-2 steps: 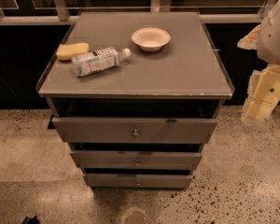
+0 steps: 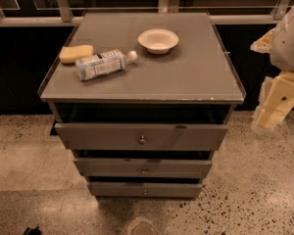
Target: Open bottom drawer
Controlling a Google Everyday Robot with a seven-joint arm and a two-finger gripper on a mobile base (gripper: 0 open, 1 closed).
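Note:
The grey metal cabinet (image 2: 196,77) stands in the middle of the view with three drawers. The bottom drawer (image 2: 117,189) is the lowest, slimmest front, with a tiny round knob (image 2: 145,192) at its centre, just above the floor. Above it are the middle drawer (image 2: 108,167) and the tall top drawer (image 2: 98,136). My gripper (image 2: 265,123), cream-coloured, hangs at the right edge of the view, beside the cabinet's right side, higher than the cabinet top. It is well apart from the bottom drawer and touches nothing.
On the cabinet top lie a yellow sponge (image 2: 76,53), a plastic bottle (image 2: 104,64) on its side and a white bowl (image 2: 158,40). A dark wall with metal rails runs behind. Speckled floor (image 2: 255,190) surrounds the cabinet.

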